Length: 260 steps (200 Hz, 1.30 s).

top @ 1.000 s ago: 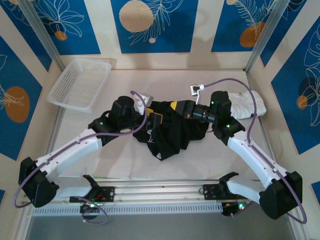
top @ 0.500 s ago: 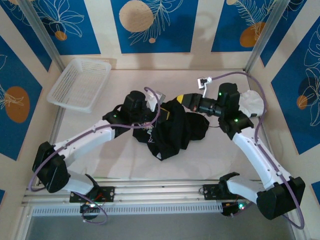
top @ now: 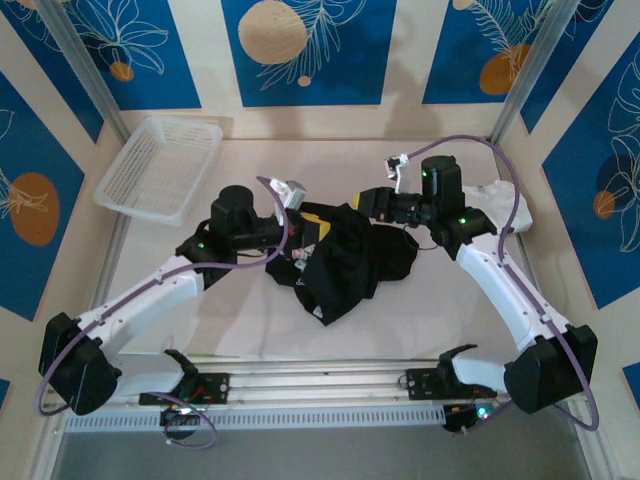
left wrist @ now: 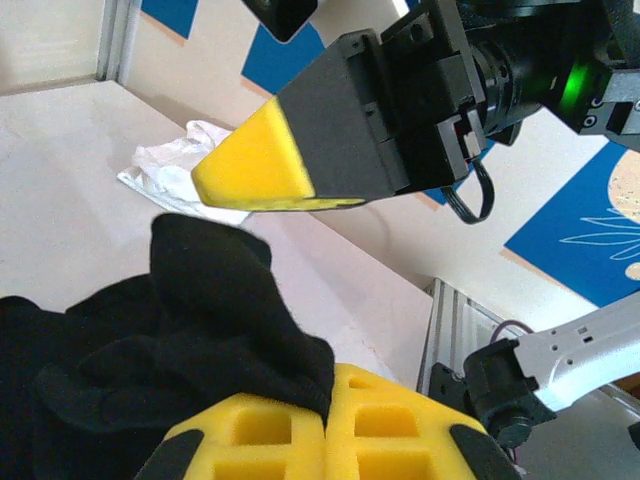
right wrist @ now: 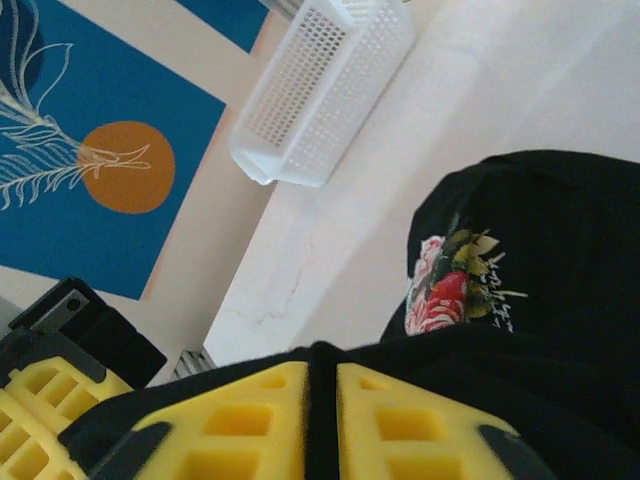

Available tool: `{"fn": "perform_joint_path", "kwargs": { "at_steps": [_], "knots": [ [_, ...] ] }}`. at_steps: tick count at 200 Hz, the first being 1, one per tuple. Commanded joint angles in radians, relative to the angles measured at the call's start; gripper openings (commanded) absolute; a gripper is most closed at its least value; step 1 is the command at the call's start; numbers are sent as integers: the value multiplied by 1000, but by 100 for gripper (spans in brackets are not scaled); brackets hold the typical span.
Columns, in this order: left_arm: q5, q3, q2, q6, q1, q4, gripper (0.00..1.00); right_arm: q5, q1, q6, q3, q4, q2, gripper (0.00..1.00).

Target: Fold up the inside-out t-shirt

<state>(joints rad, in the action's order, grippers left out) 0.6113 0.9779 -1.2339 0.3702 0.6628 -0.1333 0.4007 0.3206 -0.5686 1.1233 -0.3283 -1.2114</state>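
Setting: a pale surface [top: 420, 300], walled by blue panels with leaf motifs.
Left end effector [left wrist: 326, 400]: pads pressed together on a black fold of the shirt. This pinch probably serves to lift or draw the cloth out.
Right end effector [right wrist: 322, 390]: pads nearly together, with dark cloth at the narrow gap. Whether it grips cannot be told. It faces the left one across the heap.
Inside-out t-shirt [top: 350, 260]: bunched mid-surface between both arms, with the floral print [right wrist: 445, 290] exposed on one face. It is not yet spread flat, so folding is judged barely begun.
White garment [top: 505, 205]: far right, beside the right arm.
Basket [top: 160, 165]: far left, well apart.
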Motion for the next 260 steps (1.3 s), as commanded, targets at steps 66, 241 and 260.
{"fn": "perform_joint_path", "kwargs": {
  "at_steps": [66, 241, 260],
  "knots": [
    [58, 12, 3, 53, -33, -52, 0, -180, 116, 198, -250, -6, 303, 36],
    [23, 18, 9, 40, -33, -10, 0, -452, 280, 371, -194, 55, 104, 17],
    [-85, 28, 19, 36, -42, 64, 0, -432, 277, 369, -196, 26, 150, 4]
  ]
}}
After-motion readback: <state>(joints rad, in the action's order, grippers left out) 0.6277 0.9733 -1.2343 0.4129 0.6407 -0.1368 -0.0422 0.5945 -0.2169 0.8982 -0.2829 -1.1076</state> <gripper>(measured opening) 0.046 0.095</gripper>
